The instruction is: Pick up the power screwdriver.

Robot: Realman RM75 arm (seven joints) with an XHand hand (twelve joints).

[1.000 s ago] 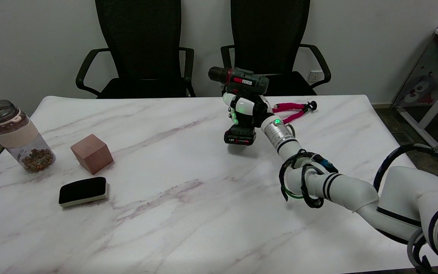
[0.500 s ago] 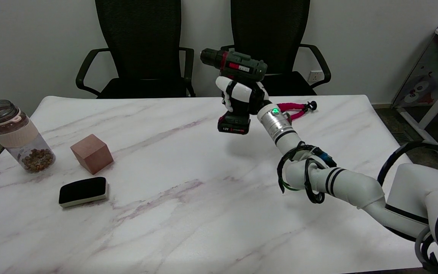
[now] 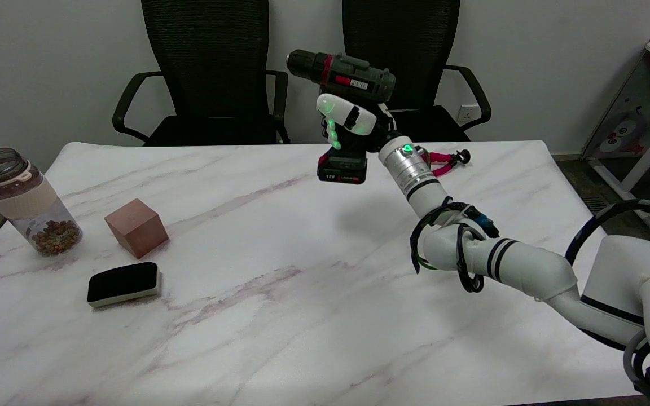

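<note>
**Power screwdriver riding in the air, gripped at the handle**

The power screwdriver (image 3: 343, 84) is hanging clear of the desk (image 3: 280, 270), above its far side, with the chuck pointing left and the battery pack at the bottom, its shadow falling on the marble below. It is looking like a rigid, fairly heavy tool, weighted at both the motor head and the battery, so the narrow handle between them is the sensible place to hold; the hard plastic casing could twist in a loose grip. The robot hand (image 3: 353, 127) is wrapping around that handle, fingers clamped on it just under the motor body. The right arm is reaching in from the near right, forearm angling up and leftward toward the far edge, wrist raised.
</note>
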